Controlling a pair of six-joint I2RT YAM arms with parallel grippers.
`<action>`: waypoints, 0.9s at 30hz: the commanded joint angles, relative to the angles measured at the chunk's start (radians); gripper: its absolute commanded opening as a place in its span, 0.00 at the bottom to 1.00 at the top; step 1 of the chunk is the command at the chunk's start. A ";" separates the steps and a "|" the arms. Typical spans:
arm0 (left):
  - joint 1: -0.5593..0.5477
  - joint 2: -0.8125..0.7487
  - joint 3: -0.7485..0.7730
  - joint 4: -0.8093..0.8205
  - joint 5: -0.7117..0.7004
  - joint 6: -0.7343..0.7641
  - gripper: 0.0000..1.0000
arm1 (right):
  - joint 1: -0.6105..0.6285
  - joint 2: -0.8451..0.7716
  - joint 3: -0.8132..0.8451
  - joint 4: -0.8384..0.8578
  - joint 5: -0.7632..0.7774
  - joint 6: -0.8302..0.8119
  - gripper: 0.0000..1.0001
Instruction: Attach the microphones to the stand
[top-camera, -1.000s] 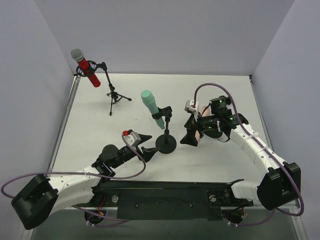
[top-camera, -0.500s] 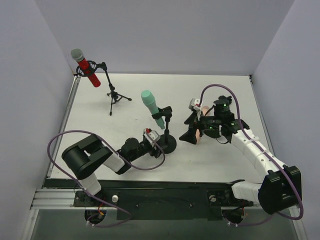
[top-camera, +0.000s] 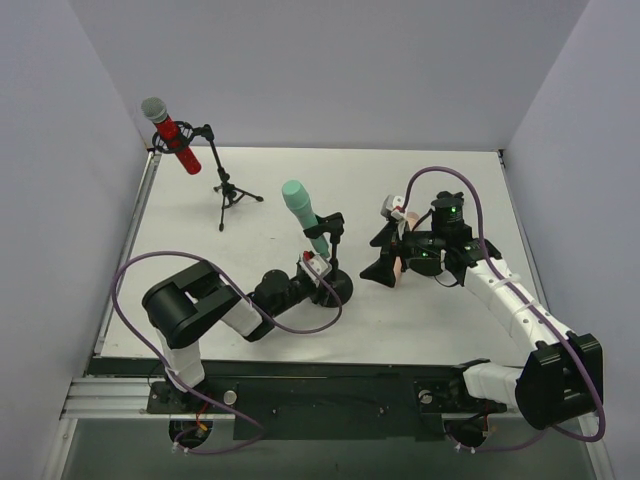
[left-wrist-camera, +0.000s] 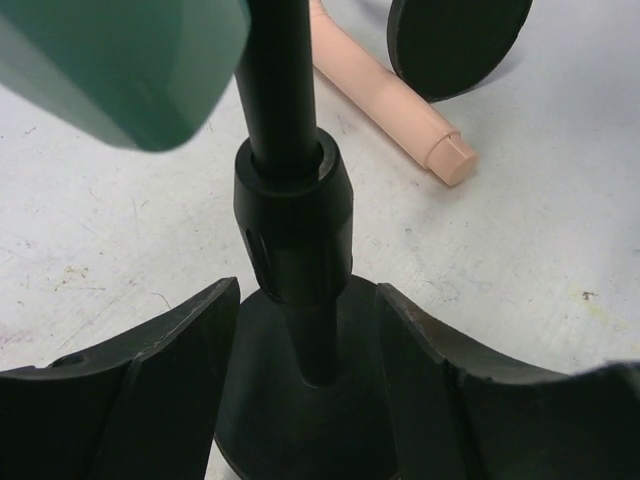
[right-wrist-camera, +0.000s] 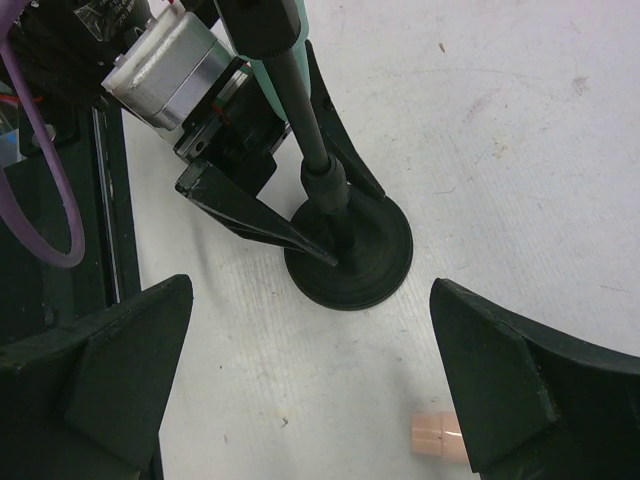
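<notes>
White table (top-camera: 450, 180). Far left, tripod stand (top-camera: 228, 188) carries red microphone (top-camera: 172, 134). At centre, round-base stand (left-wrist-camera: 292, 230) carries tilted mint-green microphone (top-camera: 303, 214). Open left hand (left-wrist-camera: 305, 292) straddles its pole, gaps both sides. Wide-open, empty right hand (right-wrist-camera: 310, 288) over peach-pink microphone (left-wrist-camera: 385, 105), flat on table.

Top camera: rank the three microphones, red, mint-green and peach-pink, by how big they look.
1. red microphone and mint-green microphone: nearly alike in length, too close to rank.
2. peach-pink microphone: smallest as seen, but only a sliver shows beside the right gripper, so its full size cannot be judged here.
</notes>
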 joint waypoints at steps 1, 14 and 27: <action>-0.009 0.008 0.020 0.357 -0.027 0.002 0.64 | -0.004 -0.021 -0.003 0.039 -0.055 -0.013 1.00; -0.009 0.007 0.034 0.357 -0.025 -0.012 0.31 | -0.012 -0.016 -0.006 0.039 -0.055 -0.020 1.00; 0.155 -0.100 -0.047 0.358 -0.063 -0.055 0.00 | -0.019 -0.019 -0.009 0.039 -0.056 -0.022 1.00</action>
